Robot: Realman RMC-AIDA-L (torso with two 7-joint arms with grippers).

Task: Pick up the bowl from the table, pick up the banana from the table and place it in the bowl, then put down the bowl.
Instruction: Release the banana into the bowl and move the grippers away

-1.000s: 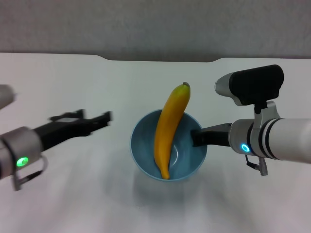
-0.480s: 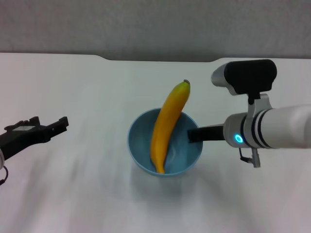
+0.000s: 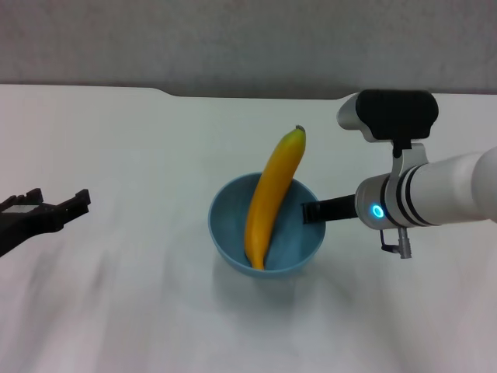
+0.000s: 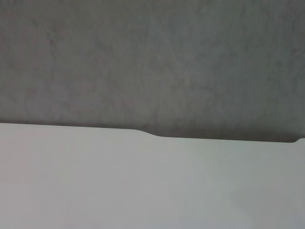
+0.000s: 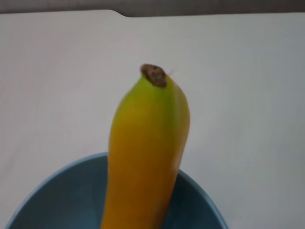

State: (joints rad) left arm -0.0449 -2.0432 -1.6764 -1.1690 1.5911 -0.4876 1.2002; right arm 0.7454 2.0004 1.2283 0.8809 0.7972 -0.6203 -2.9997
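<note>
One step remains: the right gripper (image 3: 311, 211) clamps the glossy light-blue round bowl (image 3: 229, 237) at its three-o'clock rim, long yellow banana (image 3: 271, 194) leaning inside. Next, lower it level onto the white table (image 3: 132, 140); the left gripper (image 3: 54, 203) hangs open, empty, at nine o'clock.

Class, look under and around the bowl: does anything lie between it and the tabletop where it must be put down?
Nothing visible does. The bowl, with the banana leaning in it, is gripped at its rim by the right gripper; the table around it is bare. The left gripper is open, far left.
</note>
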